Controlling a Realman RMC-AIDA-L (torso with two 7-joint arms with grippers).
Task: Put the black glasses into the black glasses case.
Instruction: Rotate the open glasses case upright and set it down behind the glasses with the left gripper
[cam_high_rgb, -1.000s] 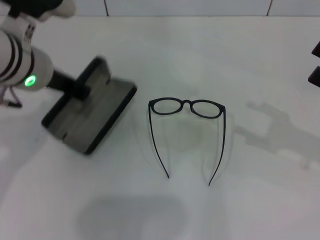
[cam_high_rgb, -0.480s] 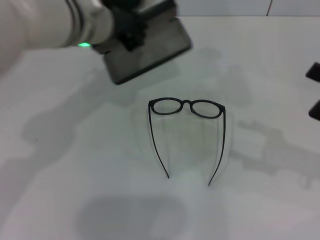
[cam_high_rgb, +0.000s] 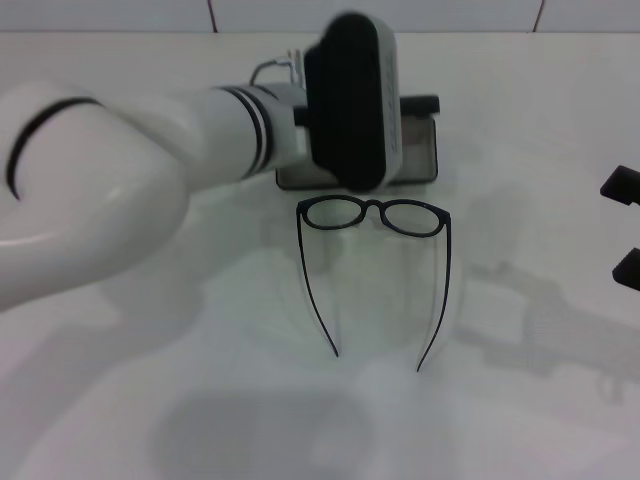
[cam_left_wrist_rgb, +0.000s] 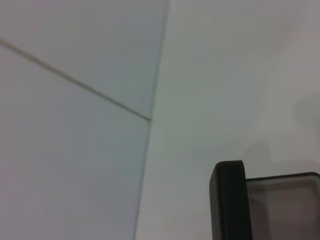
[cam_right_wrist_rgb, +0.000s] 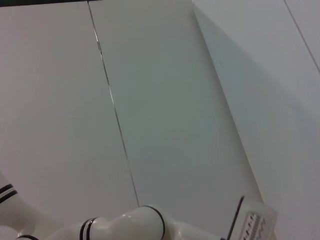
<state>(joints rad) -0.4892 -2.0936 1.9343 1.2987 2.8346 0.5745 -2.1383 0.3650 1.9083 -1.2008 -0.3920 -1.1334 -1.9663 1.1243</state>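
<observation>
Left pincer (cam_high_rgb: 375, 150) grips the open black glasses case (cam_high_rgb: 355, 100) behind the black glasses (cam_high_rgb: 372, 215).

Left arm (cam_high_rgb: 150, 170) swung the open black glasses case (cam_high_rgb: 352, 100) from table's left to just behind the glasses; right gripper (cam_high_rgb: 625, 225) edged farther in.

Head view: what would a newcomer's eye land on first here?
The left arm sweeps across from the robot's left, carrying the open black glasses case above the table's far middle. Just nearer lie the black glasses, temples unfolded toward the robot. The right claw waits at the right edge.
</observation>
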